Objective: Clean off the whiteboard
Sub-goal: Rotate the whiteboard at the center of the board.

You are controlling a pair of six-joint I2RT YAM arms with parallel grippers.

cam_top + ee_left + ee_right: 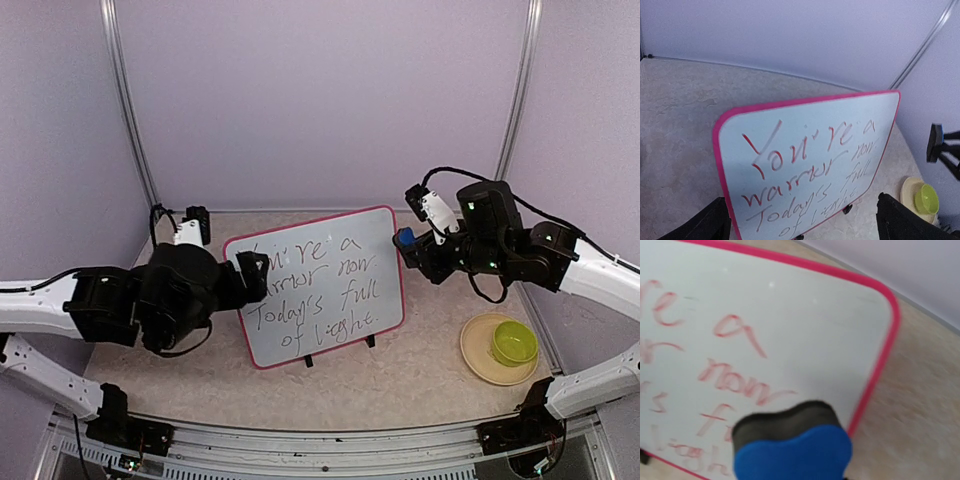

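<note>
The whiteboard (318,285) stands tilted on small black feet in the middle of the table. It has a pink rim and is covered in handwriting. It fills part of the left wrist view (810,150) and of the right wrist view (765,330). My left gripper (250,277) is open at the board's left edge, with its dark fingers (707,225) spread wide in front of the board. My right gripper (408,243) is shut on a blue eraser (404,238) with a dark felt face (785,420). It holds the eraser just off the board's upper right edge.
A yellow plate (478,358) holding a green bowl (514,343) sits on the table to the right of the board, and also shows in the left wrist view (907,187). Purple walls with metal posts (130,110) close in the back and sides.
</note>
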